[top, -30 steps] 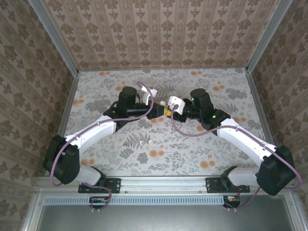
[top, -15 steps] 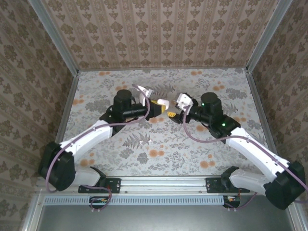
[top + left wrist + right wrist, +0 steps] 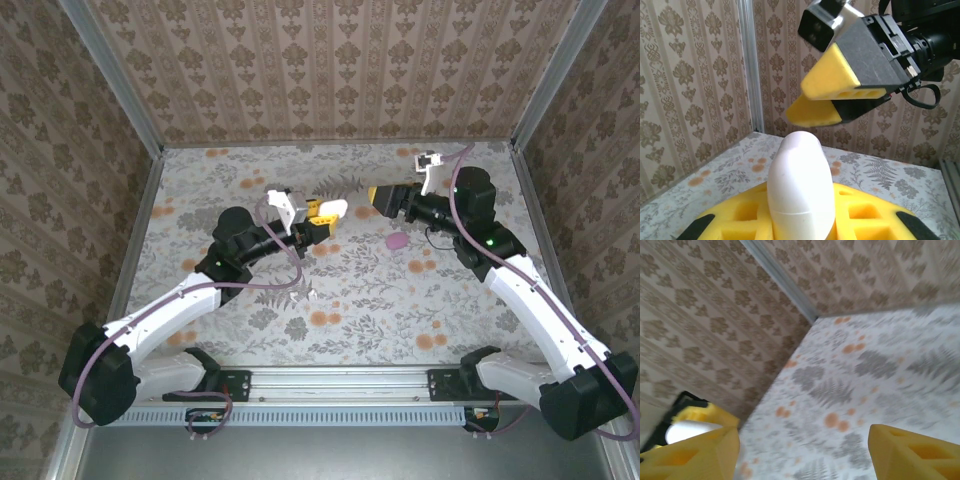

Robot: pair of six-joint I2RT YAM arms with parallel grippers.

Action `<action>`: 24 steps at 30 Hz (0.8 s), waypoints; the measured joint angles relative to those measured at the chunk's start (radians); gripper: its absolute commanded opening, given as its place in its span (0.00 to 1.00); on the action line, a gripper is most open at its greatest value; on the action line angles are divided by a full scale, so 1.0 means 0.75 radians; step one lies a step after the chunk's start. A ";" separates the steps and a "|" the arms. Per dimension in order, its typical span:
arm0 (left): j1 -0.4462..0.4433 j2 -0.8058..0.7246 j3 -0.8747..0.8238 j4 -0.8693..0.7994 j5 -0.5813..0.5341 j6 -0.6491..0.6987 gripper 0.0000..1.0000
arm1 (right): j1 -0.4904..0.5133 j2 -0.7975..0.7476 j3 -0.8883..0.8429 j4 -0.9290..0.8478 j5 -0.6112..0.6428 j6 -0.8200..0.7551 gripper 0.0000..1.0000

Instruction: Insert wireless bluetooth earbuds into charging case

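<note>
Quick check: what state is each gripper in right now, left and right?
Left gripper: closed on the pale pinkish-white rounded charging case.
Right gripper: open, holding nothing.

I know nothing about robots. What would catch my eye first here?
The left gripper pinches a pale, rounded charging case between yellow foam pads, mid-table. The right gripper faces it close by, jaws open and empty. A magenta oval lump lies on the flowered table near the right gripper.
</note>
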 measured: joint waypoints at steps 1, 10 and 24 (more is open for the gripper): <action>-0.005 -0.001 -0.006 0.010 -0.010 0.011 0.20 | 0.000 0.018 0.008 0.005 -0.030 0.085 0.68; -0.016 -0.001 -0.016 0.082 -0.065 0.046 0.21 | 0.073 0.171 0.016 0.224 -0.228 0.636 0.71; -0.035 0.030 -0.016 0.137 -0.112 0.050 0.23 | 0.158 0.238 0.100 0.239 -0.311 0.793 0.71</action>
